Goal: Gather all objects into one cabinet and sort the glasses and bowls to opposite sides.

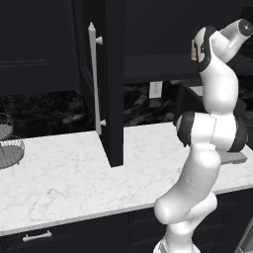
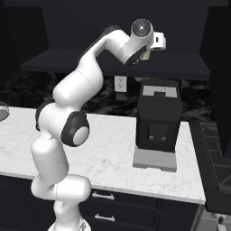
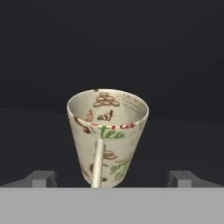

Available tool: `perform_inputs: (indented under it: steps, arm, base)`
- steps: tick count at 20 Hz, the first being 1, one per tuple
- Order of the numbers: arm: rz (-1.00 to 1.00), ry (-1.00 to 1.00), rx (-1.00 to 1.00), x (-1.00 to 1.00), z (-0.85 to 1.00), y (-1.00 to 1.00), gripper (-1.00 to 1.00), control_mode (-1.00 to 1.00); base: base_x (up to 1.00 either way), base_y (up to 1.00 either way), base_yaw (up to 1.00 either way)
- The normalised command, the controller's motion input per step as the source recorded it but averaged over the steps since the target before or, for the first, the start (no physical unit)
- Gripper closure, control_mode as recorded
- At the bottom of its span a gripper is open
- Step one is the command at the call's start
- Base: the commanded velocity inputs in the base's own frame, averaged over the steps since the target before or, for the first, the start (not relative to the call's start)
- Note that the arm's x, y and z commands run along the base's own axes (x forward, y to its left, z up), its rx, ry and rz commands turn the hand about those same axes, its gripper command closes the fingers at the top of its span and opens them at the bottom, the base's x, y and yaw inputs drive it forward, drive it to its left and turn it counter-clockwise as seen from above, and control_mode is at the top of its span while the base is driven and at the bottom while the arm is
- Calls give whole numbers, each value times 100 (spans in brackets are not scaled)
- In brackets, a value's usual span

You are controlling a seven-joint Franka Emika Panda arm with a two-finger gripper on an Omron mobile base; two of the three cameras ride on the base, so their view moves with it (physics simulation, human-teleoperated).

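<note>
Left of everything, the cabinet [image 1: 113, 79] door stands swung out over the surface [image 1: 64, 173], so you've got open room to its right. Your gripper [image 3: 112, 179] is up at the shelf [image 2: 180, 61], fingers spread wide with the cream mug [image 3: 107, 135] sitting between them, not clamped. The mug is dead ahead, upright on the shelf, handle facing you. I'd guess you're either about to close on it or back off. Nothing else crowds it.

The cream printed ceramic-looking mug [image 3: 107, 139] looks smooth and matt. The white grey-veined marble countertop [image 1: 64, 178] appears polished. The black wall cabinet's door [image 1: 112, 79] is matt, its long white bar handle [image 1: 95, 79] smooth.
</note>
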Motion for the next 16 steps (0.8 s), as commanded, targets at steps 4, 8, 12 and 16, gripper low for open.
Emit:
perform_inputs:
  steps: [4,8,12,16]
  arm:
    - [0,0,0,18,-19,-2,-100,-100]
    - [0,0,0,24,-20,0,-100,-100]
    - [0,0,0,24,-17,0,-100,-100]
    - [0,0,0,40,-13,0,-100,-100]
  base:
    - [0,0,0]
    - [0,0,0]
    - [0,0,0]
    - [0,0,0]
